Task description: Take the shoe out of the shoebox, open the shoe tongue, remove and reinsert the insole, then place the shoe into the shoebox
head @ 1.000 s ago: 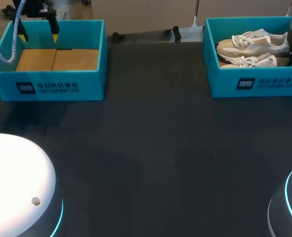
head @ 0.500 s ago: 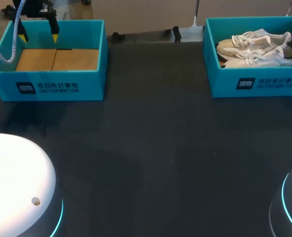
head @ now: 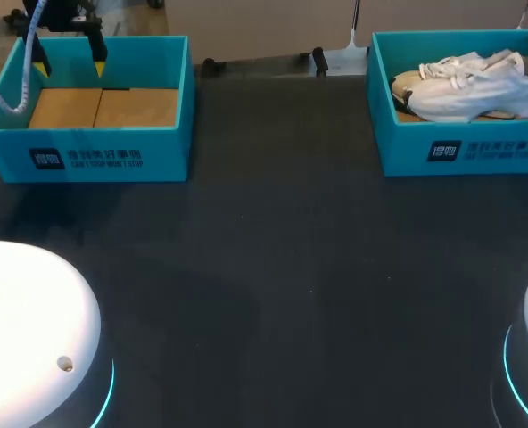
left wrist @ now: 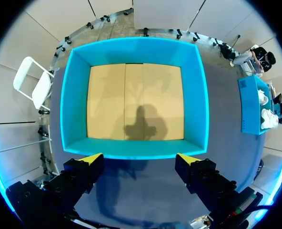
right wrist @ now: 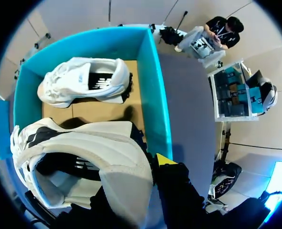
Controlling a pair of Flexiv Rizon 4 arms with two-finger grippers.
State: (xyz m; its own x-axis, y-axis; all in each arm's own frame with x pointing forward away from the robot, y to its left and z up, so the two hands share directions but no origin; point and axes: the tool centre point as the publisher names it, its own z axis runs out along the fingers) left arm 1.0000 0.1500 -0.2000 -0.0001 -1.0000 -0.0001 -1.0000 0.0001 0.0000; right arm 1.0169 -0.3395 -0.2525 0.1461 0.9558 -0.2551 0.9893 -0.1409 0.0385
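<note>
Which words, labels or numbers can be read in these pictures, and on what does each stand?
Left shoebox, front wall: white square mark and two lines of print, too small to read.
Right shoebox, front wall: same kind of print, too blurred to read.
Lifted shoe and shoe in the box, sides: a dark mark each, no legible letters.
No numbers seen.

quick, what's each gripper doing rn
Left gripper: open, holding nothing, over the empty shoebox.
Right gripper: shut on the white shoe at its heel, over the other shoebox.
</note>
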